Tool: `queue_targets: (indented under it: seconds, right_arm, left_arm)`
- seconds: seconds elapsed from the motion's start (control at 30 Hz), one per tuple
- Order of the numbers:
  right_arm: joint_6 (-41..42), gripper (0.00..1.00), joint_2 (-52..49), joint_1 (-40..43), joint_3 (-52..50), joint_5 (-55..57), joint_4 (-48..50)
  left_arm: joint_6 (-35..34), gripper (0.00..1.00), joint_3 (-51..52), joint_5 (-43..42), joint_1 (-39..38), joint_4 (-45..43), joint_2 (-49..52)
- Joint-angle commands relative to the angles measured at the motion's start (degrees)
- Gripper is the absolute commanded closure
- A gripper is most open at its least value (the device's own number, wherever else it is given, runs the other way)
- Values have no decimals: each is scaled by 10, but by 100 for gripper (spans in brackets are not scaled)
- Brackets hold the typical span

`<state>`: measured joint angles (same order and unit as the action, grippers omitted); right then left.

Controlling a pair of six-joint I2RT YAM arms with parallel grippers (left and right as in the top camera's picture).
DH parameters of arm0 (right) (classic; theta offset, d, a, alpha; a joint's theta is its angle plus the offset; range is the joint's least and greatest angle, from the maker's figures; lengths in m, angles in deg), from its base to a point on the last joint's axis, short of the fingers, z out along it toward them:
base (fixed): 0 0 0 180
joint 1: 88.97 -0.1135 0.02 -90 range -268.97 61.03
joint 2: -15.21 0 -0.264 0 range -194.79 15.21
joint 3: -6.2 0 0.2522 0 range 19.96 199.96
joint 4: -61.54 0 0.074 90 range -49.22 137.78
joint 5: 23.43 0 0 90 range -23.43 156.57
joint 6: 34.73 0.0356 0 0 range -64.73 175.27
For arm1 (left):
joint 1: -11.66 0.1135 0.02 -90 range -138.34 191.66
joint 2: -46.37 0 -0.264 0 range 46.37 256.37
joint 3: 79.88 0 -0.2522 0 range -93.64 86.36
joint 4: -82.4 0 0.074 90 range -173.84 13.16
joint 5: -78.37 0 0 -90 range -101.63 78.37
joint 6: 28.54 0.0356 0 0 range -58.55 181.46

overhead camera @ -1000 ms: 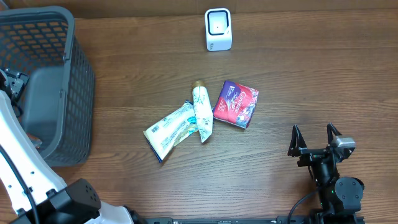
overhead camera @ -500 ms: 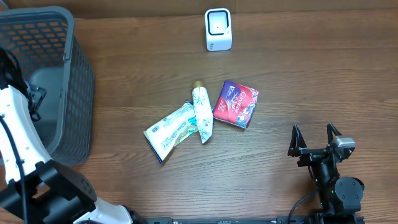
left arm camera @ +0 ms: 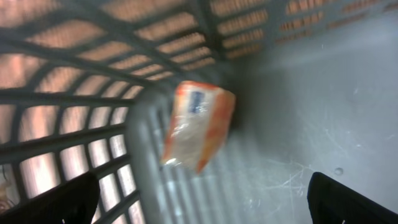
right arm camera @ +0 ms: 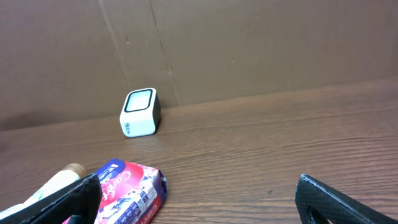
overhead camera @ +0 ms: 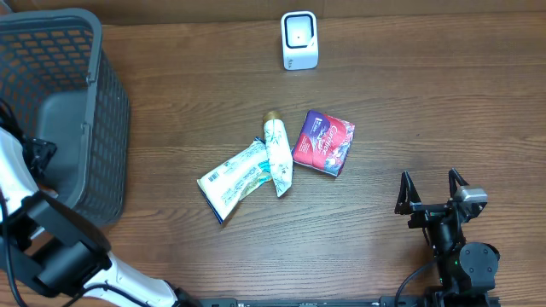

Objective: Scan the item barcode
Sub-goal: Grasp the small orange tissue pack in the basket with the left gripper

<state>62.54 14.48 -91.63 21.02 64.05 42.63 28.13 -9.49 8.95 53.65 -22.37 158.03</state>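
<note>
The left gripper (left arm camera: 202, 202) hangs inside the grey basket (left arm camera: 298, 93), jaws wide apart and empty, with an orange packet (left arm camera: 198, 126) just ahead of it against the mesh wall. The right gripper (overhead camera: 430, 189) stands open and empty. The purple packet (overhead camera: 323, 142), tube (overhead camera: 276, 155) and green-white pouch (overhead camera: 235, 177) lie ahead to its left, the white scanner (overhead camera: 299, 40) beyond them.

The table (overhead camera: 444, 111) is matt grained wood, the basket (overhead camera: 107, 111) plastic mesh, the scanner (overhead camera: 299, 40) smooth plastic, the purple packet (overhead camera: 323, 142) glossy.
</note>
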Motion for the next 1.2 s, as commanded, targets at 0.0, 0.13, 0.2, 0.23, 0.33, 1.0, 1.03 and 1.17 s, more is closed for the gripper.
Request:
queue_targets:
  seconds: [0.0, 0.13, 0.2, 0.23, 0.33, 1.0, 1.03, 1.17]
  right_arm:
    - [-2, 0, 6, 2, -6, 5, 4]
    - [-2, 0, 6, 2, -6, 5, 4]
    - [-2, 0, 6, 2, -6, 5, 4]
    - [-2, 0, 6, 2, -6, 5, 4]
    - [-2, 0, 6, 2, -6, 5, 4]
    - [-2, 0, 6, 2, -6, 5, 4]
    - [-2, 0, 6, 2, -6, 5, 4]
    - [-2, 0, 6, 2, -6, 5, 4]
  left_arm:
    - [26, 3, 6, -11, 0, -11, 27]
    - [52, 3, 6, -11, 0, -29, 53]
    - [67, 3, 6, -11, 0, -40, 67]
    - [75, 4, 6, -12, 0, -47, 71]
    - [84, 6, 6, -11, 0, -60, 79]
    - [91, 96, -2, -12, 0, -31, 78]
    - [91, 96, -7, -12, -1, -24, 75]
    - [91, 96, -55, -63, -2, 6, 39]
